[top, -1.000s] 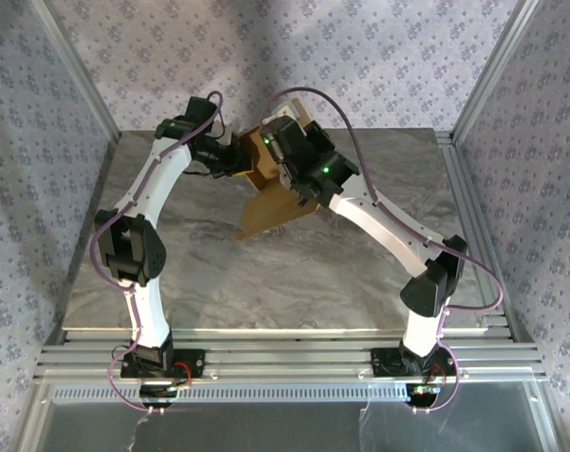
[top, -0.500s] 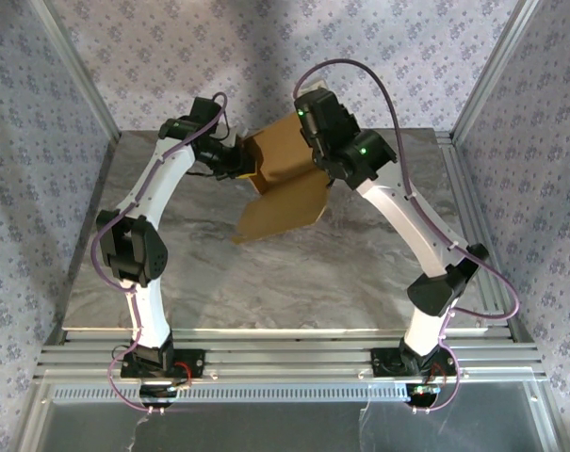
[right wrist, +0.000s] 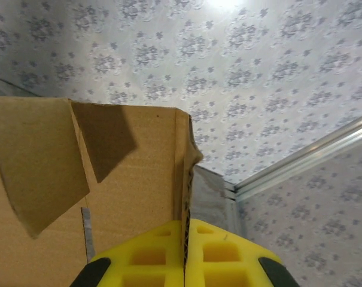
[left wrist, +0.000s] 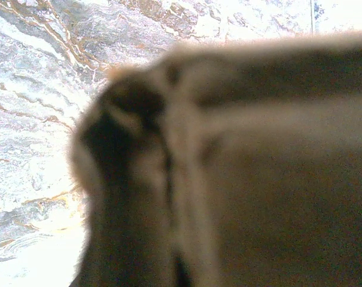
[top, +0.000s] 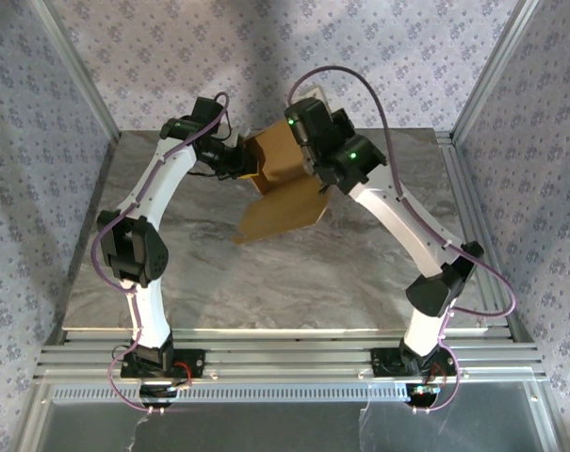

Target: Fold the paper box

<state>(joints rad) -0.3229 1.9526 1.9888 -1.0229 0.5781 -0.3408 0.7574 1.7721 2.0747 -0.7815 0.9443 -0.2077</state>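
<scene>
Tan cardboard, the paper box (top: 283,188) sat half-folded at the far middle of your table (top: 266,273). Your right gripper (right wrist: 185,242) pinched a wall edge tight, and your left gripper (top: 238,160) was clamped on the box's left side.

paper box (top: 283,188): over far table (top: 266,273) | left pincer (top: 244,161): left | right pincer (right wrist: 185,251): right

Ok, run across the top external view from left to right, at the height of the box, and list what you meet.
left arm → left gripper, at the box's left edge → paper box → right arm
</scene>
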